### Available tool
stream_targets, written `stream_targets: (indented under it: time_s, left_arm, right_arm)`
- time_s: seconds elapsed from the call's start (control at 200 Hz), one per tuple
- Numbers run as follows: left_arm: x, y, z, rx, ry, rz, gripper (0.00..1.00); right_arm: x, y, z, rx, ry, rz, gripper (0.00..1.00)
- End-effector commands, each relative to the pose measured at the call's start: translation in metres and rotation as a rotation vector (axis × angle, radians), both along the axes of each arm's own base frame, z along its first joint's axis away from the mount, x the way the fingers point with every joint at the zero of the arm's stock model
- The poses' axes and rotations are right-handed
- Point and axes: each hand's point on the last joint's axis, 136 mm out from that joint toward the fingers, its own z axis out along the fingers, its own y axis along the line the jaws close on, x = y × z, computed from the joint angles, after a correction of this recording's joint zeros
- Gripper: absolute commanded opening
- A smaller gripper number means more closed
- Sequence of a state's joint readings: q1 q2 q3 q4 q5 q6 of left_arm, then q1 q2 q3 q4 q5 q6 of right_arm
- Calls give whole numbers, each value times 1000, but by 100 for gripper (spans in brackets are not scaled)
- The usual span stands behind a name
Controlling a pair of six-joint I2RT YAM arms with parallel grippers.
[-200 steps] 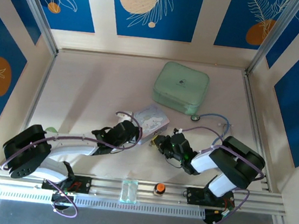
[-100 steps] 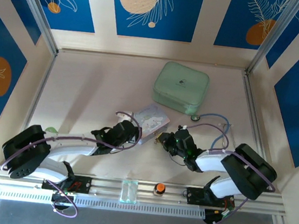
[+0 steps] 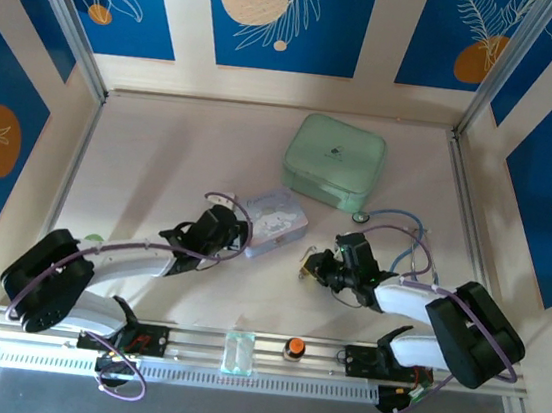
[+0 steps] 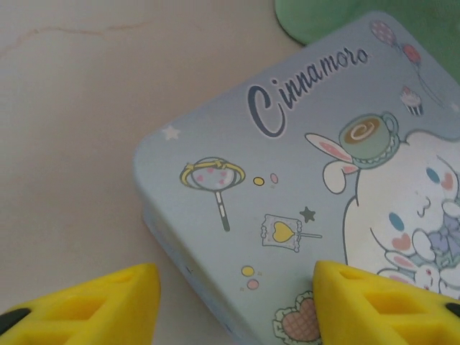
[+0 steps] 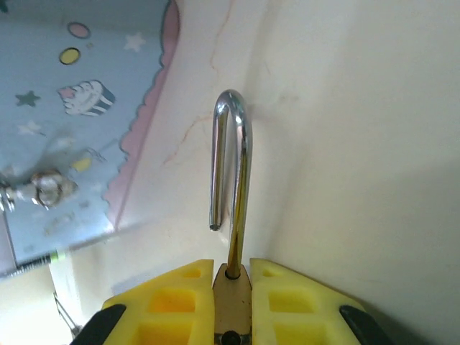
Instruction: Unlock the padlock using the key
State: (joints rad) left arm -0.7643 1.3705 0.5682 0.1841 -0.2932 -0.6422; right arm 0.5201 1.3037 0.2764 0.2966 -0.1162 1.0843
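- 2 fingers [image 5: 169,302] of the right gripper [image 5: 231,274] clamp the padlock [image 5: 231,298]; that narrow hold could let it twist loose.
- Left gripper [image 4: 237,287] gapes over the tin [image 4: 287,158], holding nothing.

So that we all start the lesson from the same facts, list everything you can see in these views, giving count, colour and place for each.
padlock: one, brass body, silver shackle sprung open at one end, held in the right gripper
tin: one, pale blue with cartoon print, mid-table
case: one, mint green, behind the tin
stethoscope: one, silver head, pale blue tubing, right of the tin
knob: one, orange-topped, on the near rail
clear container: one, transparent, on the rail left of the knob
table: one, pale beige
left gripper: one, yellow fingers, open over the tin's corner
right gripper: one, yellow fingers, shut on the padlock's body
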Motion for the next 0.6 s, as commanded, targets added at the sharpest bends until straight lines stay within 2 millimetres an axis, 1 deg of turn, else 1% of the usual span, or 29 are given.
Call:
stream_targets:
  time_s: [0.0, 0.065, 0.145, 0.245, 0.335, 0.405, 0.505, 0.55, 0.595]
  left_arm:
    - [-5, 25, -45, 148, 119, -24, 57]
    - [4, 26, -42, 160, 111, -19, 59]
    - [18, 25, -34, 149, 89, -24, 61]
    - [37, 30, -24, 132, 78, -8, 64]
    - [51, 31, -15, 116, 60, -3, 66]
    - [58, 31, -11, 105, 61, -1, 67]
    - [62, 31, 0, 80, 35, 8, 68]
    - [62, 31, 6, 65, 22, 12, 71]
    - [62, 31, 13, 58, 14, 16, 75]
  right_arm:
    - [-28, 0, -2, -1, 90, 178, 5]
    - [-31, -5, -2, -23, 119, 202, 5]
    - [-33, -13, -2, -55, 152, 226, 5]
    - [-32, -20, -1, -89, 172, 251, 5]
    - [-30, -23, 1, -106, 184, 272, 10]
    - [-28, -21, 1, -105, 200, 283, 11]
    - [-27, -23, -5, -155, 217, 284, 14]
    - [-27, -23, -6, -164, 218, 282, 15]
    - [-26, -24, -5, -170, 218, 278, 20]
